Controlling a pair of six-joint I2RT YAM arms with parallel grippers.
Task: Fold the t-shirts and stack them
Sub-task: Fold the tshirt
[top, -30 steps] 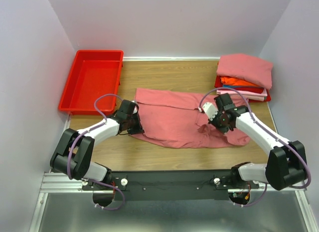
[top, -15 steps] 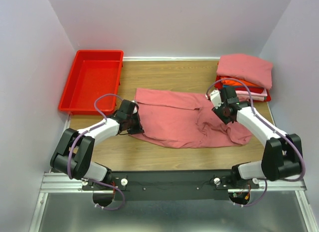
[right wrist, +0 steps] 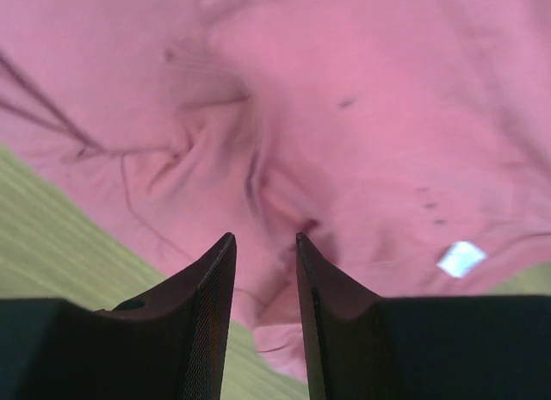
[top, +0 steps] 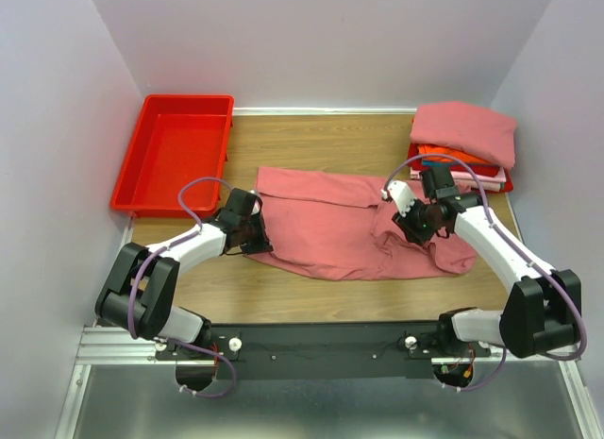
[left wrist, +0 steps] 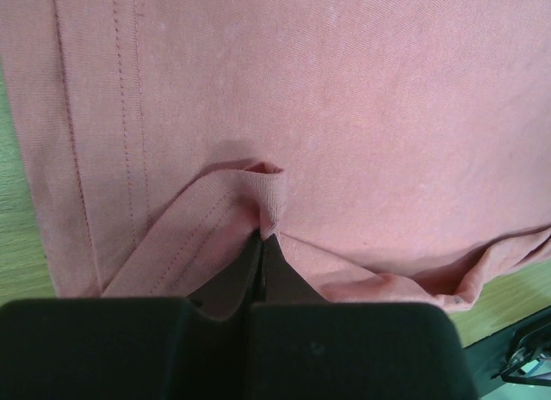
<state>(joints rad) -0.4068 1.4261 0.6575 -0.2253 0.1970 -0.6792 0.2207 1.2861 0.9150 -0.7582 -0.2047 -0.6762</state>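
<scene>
Across the table [top: 311, 302] the salmon-pink t-shirt [top: 326, 222] stretches left-right; left pincer [left wrist: 261, 243] pinches it, right pincer [right wrist: 265, 243] half-open, empty.

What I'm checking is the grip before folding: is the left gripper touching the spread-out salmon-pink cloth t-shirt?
Touching. The left wrist view shows the left gripper shut, pinching a raised ridge of the salmon-pink cloth t-shirt between its fingertips.

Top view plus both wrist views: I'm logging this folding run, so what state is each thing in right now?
salmon-pink t-shirt: lying spread on the table, rumpled at its right end.
left gripper: shut on a pinched fold of the salmon-pink t-shirt near its hem.
right gripper: open above the shirt, holding nothing.
stack of t-shirts: folded, piled at the far right corner.
red bin: empty.
</scene>
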